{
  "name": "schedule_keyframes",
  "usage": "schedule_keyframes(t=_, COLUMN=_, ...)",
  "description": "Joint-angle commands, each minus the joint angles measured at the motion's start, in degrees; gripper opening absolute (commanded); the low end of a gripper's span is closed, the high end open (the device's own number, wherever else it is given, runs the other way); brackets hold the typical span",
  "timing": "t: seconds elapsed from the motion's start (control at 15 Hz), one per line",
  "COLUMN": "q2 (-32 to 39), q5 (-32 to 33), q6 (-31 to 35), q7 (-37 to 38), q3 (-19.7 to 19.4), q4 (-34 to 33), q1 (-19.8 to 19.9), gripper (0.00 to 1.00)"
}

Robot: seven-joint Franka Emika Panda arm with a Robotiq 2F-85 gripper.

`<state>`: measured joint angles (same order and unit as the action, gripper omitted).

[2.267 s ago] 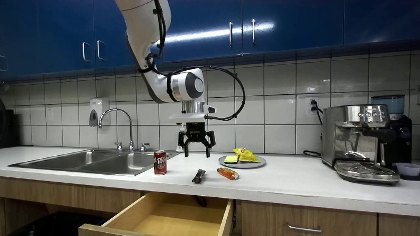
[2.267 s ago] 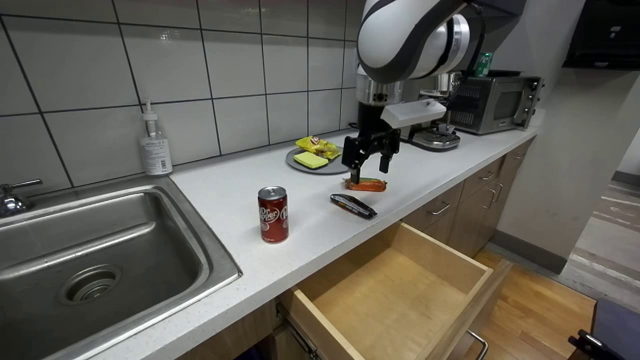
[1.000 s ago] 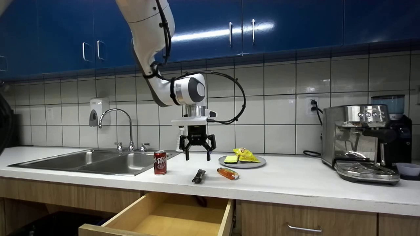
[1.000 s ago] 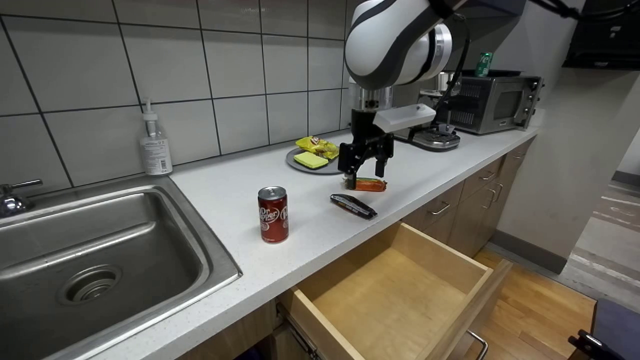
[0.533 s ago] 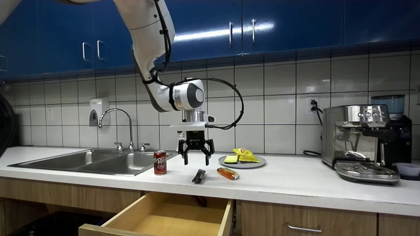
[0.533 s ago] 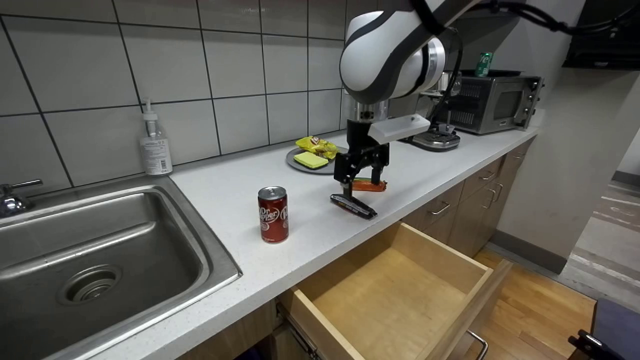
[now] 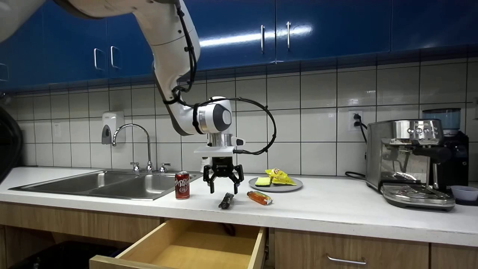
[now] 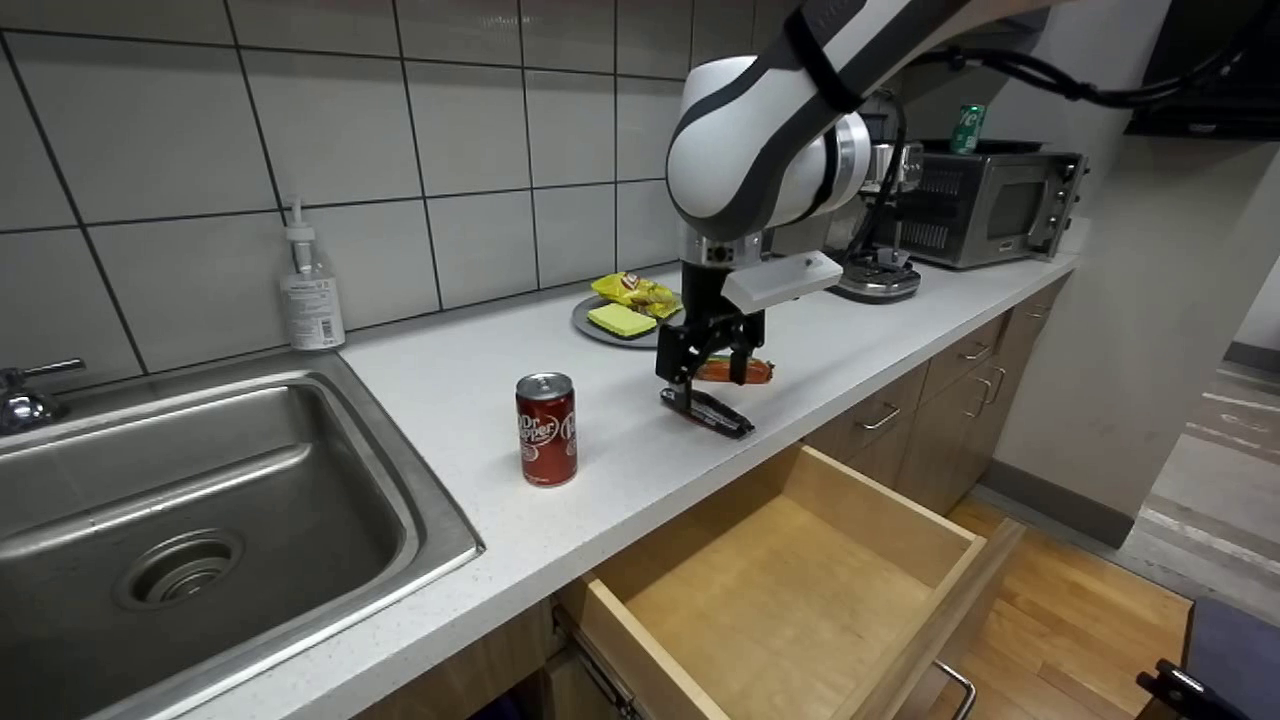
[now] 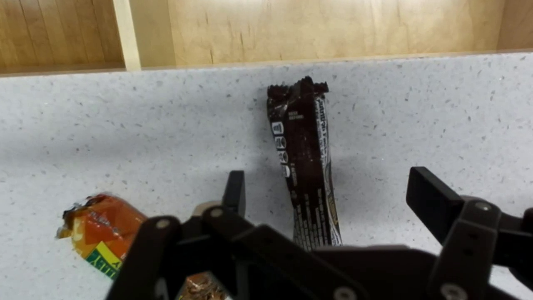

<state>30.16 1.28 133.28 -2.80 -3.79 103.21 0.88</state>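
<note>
The hand (image 7: 224, 189) is spread wide, and below it the brown snack bar (image 9: 303, 154), lined up with the hand's gap, lies near an orange snack bar (image 9: 109, 225) on the tabletop (image 9: 175, 129), one end toward the pulled-out drawer (image 9: 333, 33).

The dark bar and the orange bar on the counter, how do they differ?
The dark bar is brown-black with pale print; the orange bar is bright, with yellow and green patches. The dark bar reaches nearer the open drawer than the orange bar. Both are wrapped and lie on the counter.
</note>
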Motion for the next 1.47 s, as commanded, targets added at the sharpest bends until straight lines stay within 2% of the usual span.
schedule_keyframes(t=0.0, q2=2.05, q5=1.04, q6=-0.29, q7=1.09, q3=0.41, q4=-2.93, q1=0.18, gripper=1.00)
schedule_keyframes(t=0.87, q2=5.92, q5=1.07, q6=-1.40, q7=1.01, q3=0.46, q4=-7.30, q1=0.11, gripper=1.00)
schedule_keyframes(t=0.93, q2=6.05, q5=1.03, q6=-1.42, q7=0.98, q3=0.48, q4=-7.43, q1=0.12, gripper=0.84)
schedule_keyframes(t=1.0, q2=6.15, q5=0.83, q6=-1.60, q7=0.45, q3=0.70, q4=-7.58, q1=0.33, gripper=0.72)
schedule_keyframes(t=1.4, q2=6.33, q5=0.14, q6=-1.46, q7=-0.29, q3=1.22, q4=-7.77, q1=0.82, gripper=0.25)
